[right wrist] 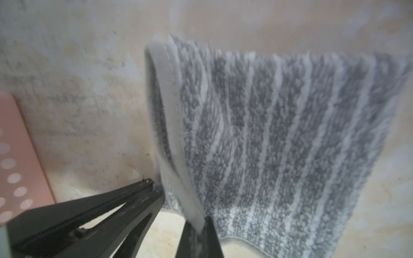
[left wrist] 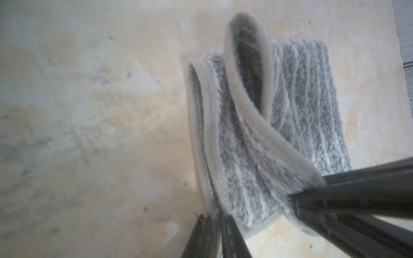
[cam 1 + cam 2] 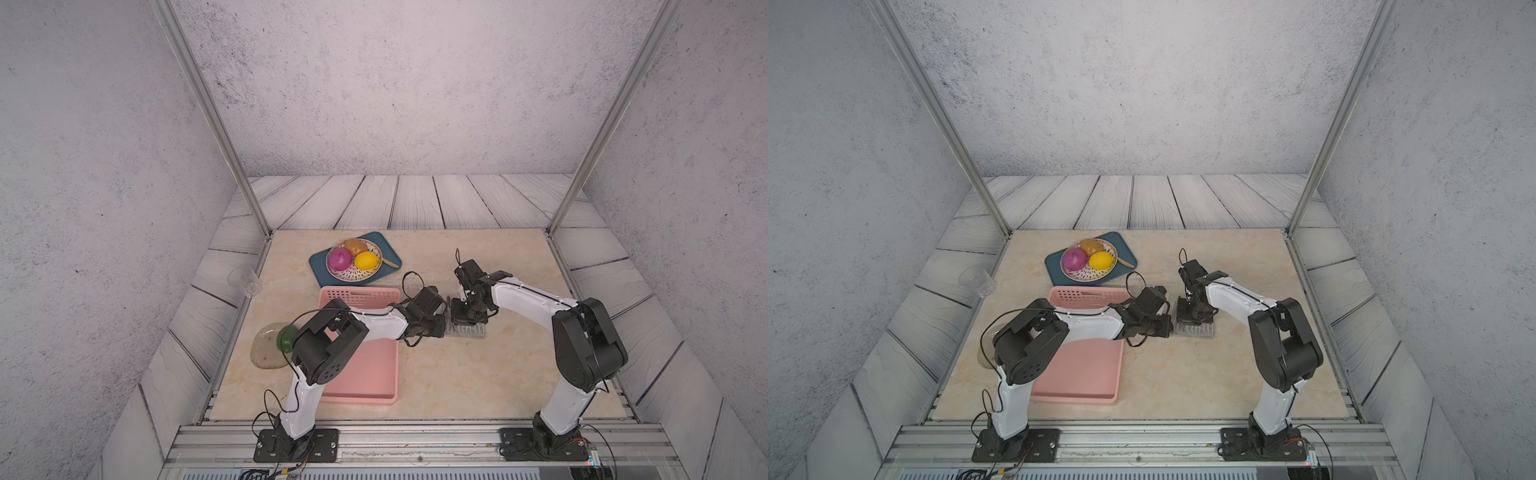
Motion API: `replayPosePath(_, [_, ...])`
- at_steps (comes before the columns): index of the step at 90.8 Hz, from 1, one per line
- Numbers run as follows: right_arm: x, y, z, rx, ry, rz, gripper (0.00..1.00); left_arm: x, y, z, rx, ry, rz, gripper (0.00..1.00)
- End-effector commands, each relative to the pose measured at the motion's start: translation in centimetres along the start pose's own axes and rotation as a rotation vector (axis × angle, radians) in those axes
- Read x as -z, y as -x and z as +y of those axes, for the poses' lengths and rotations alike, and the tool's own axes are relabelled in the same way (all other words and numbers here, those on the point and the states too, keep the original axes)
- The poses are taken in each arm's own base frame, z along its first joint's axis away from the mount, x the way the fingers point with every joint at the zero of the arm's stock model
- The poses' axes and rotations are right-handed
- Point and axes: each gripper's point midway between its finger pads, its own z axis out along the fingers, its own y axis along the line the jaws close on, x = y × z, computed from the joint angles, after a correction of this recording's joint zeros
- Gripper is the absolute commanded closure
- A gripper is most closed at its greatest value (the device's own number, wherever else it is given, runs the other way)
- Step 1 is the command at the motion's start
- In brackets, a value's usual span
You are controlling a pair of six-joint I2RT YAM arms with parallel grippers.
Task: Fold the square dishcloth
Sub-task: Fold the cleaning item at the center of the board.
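The square dishcloth (image 3: 469,331) (image 3: 1196,331), grey with thin white stripes, lies folded into a small bundle mid-table, right of the pink basket. Both grippers meet at its left end in both top views. In the left wrist view my left gripper (image 2: 215,217) is shut on the pale hemmed edge of the dishcloth (image 2: 245,138), whose layers loop open. In the right wrist view my right gripper (image 1: 200,221) is shut on a hem strip of the dishcloth (image 1: 279,134). The left gripper's fingers (image 1: 145,194) show close beside it.
A pink basket (image 3: 357,401) lies under the left arm. Behind it a blue tray (image 3: 318,264) carries a dish (image 3: 345,276) of fruit. A glass plate (image 3: 264,353) with a green object sits at the table's left edge, and a clear cup (image 3: 247,280) stands beyond it.
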Motion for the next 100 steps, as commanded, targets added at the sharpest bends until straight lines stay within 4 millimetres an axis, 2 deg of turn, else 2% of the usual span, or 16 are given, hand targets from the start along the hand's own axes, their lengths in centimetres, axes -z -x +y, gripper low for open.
replayPosePath(1, [-0.1, 0.3, 1.0, -0.005, 0.035, 0.003, 1.00, 0.4, -0.7, 0.4, 0.006, 0.011, 0.022, 0.81])
replayPosePath(20, [-0.4, 0.3, 1.7, -0.005, 0.064, 0.010, 1.00, 0.4, -0.7, 0.4, 0.008, 0.009, 0.023, 0.81])
replayPosePath(46, [-0.4, 0.1, 3.4, 0.002, 0.168, 0.021, 0.85, 0.4, -0.7, 0.4, 0.013, 0.004, 0.016, 0.83])
replayPosePath(67, [0.1, 0.1, 3.9, -0.004, 0.194, 0.012, 0.82, 0.7, -0.6, 0.4, 0.019, 0.001, 0.006, 0.83])
replayPosePath(76, [0.6, 0.2, 3.8, -0.011, 0.191, -0.005, 0.83, 1.0, -0.4, 0.3, 0.021, 0.001, -0.006, 0.83])
replayPosePath(90, [2.1, 0.5, 2.6, -0.025, 0.134, -0.070, 0.88, 1.6, 0.1, 0.0, 0.014, -0.002, -0.029, 0.83])
replayPosePath(100, [3.4, 0.7, 1.4, -0.044, 0.087, -0.137, 0.91, 2.4, 0.8, -0.1, 0.008, 0.004, -0.055, 0.78])
